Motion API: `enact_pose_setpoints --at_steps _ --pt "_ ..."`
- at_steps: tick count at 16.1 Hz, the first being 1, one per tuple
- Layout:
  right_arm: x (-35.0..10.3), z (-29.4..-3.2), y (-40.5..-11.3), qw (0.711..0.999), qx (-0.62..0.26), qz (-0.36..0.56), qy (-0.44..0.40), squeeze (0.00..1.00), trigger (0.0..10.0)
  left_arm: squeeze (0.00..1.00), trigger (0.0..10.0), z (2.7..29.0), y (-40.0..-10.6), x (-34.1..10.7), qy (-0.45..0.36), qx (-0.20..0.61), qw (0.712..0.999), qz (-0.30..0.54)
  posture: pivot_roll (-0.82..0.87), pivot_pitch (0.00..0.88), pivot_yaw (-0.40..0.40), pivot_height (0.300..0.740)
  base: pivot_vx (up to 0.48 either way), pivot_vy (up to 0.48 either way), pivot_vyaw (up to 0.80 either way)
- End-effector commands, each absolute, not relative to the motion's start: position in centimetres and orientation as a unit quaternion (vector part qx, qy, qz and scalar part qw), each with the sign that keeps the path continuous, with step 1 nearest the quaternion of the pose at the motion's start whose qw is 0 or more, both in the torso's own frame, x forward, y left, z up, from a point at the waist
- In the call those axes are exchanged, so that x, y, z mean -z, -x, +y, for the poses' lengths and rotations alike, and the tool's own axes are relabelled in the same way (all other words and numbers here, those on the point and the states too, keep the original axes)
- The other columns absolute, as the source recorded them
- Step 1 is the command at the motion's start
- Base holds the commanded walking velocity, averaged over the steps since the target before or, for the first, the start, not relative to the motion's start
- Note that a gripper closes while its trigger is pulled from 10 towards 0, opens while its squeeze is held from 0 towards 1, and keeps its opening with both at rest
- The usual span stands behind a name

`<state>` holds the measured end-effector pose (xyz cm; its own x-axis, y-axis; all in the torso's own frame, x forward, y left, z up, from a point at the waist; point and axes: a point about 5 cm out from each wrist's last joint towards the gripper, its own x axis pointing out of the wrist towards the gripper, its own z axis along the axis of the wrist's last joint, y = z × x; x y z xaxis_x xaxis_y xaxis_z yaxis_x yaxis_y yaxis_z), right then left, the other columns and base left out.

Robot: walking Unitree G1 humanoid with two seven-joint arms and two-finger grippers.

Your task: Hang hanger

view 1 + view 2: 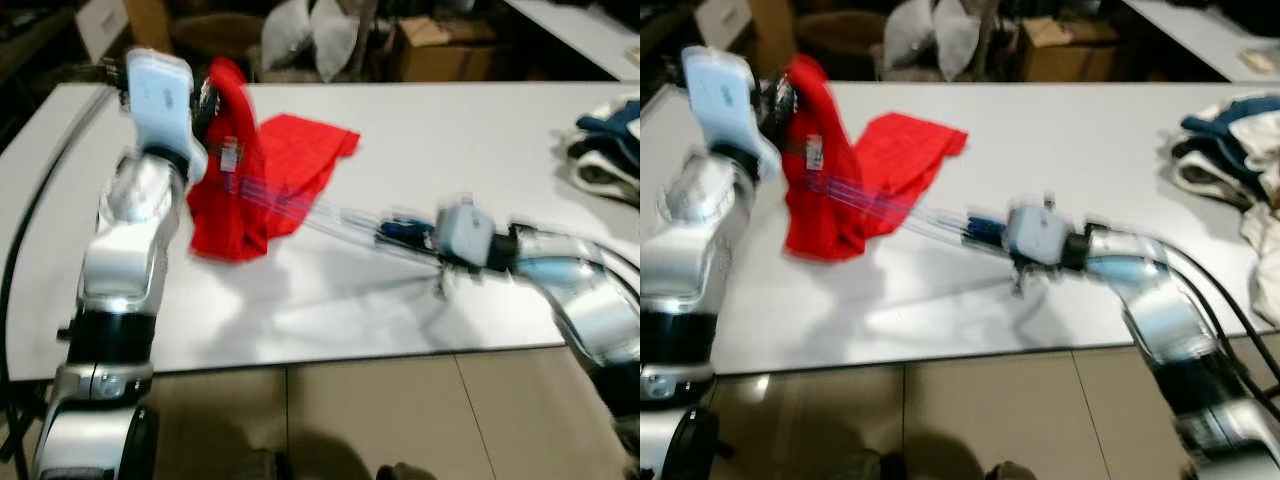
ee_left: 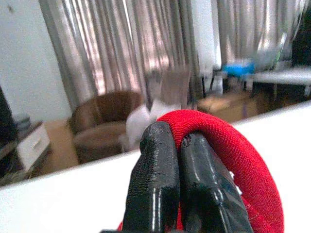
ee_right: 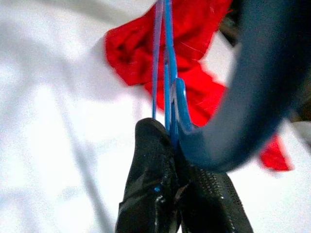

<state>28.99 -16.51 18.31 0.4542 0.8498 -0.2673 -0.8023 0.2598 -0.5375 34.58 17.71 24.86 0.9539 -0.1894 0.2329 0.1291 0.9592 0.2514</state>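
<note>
Open brown cardboard box point(image 1: 432, 45) at top centre, contents too dim to tell. My left gripper point(image 2: 179, 145), upper left of the head view, has its black fingers point(image 2: 154, 184) pressed together on a rolled edge of the red knit cloth garment point(image 1: 262, 175); cloth hangs from it w/ the rest lying on the white flat table point(image 1: 330, 290). My right gripper point(image 3: 171, 138), right of centre, is clamped on the thin blue plastic hanger point(image 3: 165, 53) near its hook; hanger stretches toward upper left, far end at/into the red cloth, blurred. Pile of blue & white clothes point(image 1: 608, 150) at table's right edge.
</note>
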Motion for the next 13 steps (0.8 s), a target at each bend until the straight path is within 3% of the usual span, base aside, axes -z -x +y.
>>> enact_pose_setpoints --at_steps 1,5,6,7,8,9,13 --pt "-19.7 -17.0 -27.8 0.781 -0.536 -0.041 0.319 0.00 10.0 0.00 10.0 18.0 -34.4 -24.4 -0.130 0.074 0.982 -0.113 -0.14 0.072 0.058 0.740 0.000 0.000 0.00" --pt "-20.1 -19.8 -25.3 0.788 -0.506 -0.006 0.351 0.00 10.0 0.00 10.0 19.2 -33.6 -22.5 -0.158 0.068 0.984 -0.056 -0.14 0.064 0.067 0.740 0.000 0.000 0.00" --pt "-20.6 -21.3 -23.8 0.793 -0.490 0.022 0.363 0.00 10.0 0.00 10.0 18.7 -32.3 -21.5 -0.190 0.129 0.973 -0.029 -0.14 0.058 0.068 0.740 0.000 0.000 0.00" --pt "-20.8 -21.6 -23.6 0.795 -0.483 0.027 0.366 0.00 10.0 0.32 10.0 18.3 -31.7 -21.2 -0.196 0.163 0.967 -0.022 -0.14 0.058 0.065 0.740 0.000 0.000 0.00" --pt "-21.4 -22.2 -23.2 0.806 -0.459 0.031 0.373 0.00 10.0 0.89 10.0 17.5 -30.9 -20.7 -0.225 0.203 0.953 -0.012 -0.13 0.054 0.053 0.740 0.000 0.000 0.00" --pt "-22.7 -23.0 -22.7 0.827 -0.420 0.024 0.373 0.00 10.0 1.00 10.0 16.4 -30.0 -19.8 -0.250 0.242 0.937 0.006 -0.13 0.051 0.055 0.740 0.000 0.000 0.00" --pt "-23.4 -23.3 -22.6 0.872 -0.348 0.008 0.345 0.00 10.0 1.00 10.0 13.5 -28.5 -17.4 -0.280 0.332 0.899 0.055 -0.15 0.030 0.075 0.740 0.000 0.000 0.00"
